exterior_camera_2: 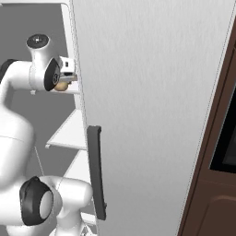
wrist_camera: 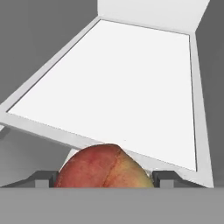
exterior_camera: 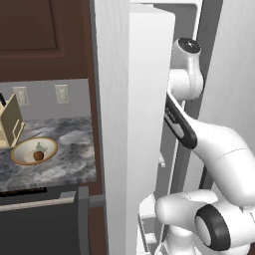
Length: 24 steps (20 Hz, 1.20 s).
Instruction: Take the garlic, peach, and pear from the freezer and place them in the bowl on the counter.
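Peach (wrist_camera: 104,167) between gripper (wrist_camera: 103,178) fingertips, above freezer (wrist_camera: 131,83) shelf

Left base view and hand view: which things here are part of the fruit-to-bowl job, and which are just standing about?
Part of the job:
- peach, between the fingers
- bowl on the counter, already holding the garlic and a dark round fruit
- freezer shelf

Standing about:
- knife block
- wall sockets
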{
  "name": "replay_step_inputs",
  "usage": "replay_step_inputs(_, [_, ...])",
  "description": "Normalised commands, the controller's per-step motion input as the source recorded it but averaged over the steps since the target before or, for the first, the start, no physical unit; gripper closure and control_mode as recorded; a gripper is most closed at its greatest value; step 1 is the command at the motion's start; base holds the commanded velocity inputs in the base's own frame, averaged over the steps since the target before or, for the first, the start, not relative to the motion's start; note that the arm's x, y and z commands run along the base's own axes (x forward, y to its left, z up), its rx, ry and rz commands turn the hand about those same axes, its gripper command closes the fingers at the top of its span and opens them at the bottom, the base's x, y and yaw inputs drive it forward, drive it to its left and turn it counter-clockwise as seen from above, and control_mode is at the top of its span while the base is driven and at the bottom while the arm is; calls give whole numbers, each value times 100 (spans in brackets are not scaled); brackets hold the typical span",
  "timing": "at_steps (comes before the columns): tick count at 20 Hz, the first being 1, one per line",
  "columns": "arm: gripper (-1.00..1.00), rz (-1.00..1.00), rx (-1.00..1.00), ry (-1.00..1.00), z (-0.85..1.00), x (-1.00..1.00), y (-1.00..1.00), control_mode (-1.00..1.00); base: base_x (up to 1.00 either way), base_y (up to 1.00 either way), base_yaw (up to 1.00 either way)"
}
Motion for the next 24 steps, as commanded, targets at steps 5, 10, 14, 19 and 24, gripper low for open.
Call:
replay_step_inputs(5, [100,-5,9,0,0,-86,-53,-100,0,0,0])
replay_step_inputs(10, [100,-7,3,0,0,-96,-44,-100,0,0,0])
replay_step_inputs(14, [100,-10,2,0,2,-95,-40,-100,0,0,0])
replay_step_inputs(19, [100,-14,2,0,3,-96,-34,-100,0,0,0])
replay_step_inputs(24, [100,-16,2,1,7,-93,-28,-100,0,0,0])
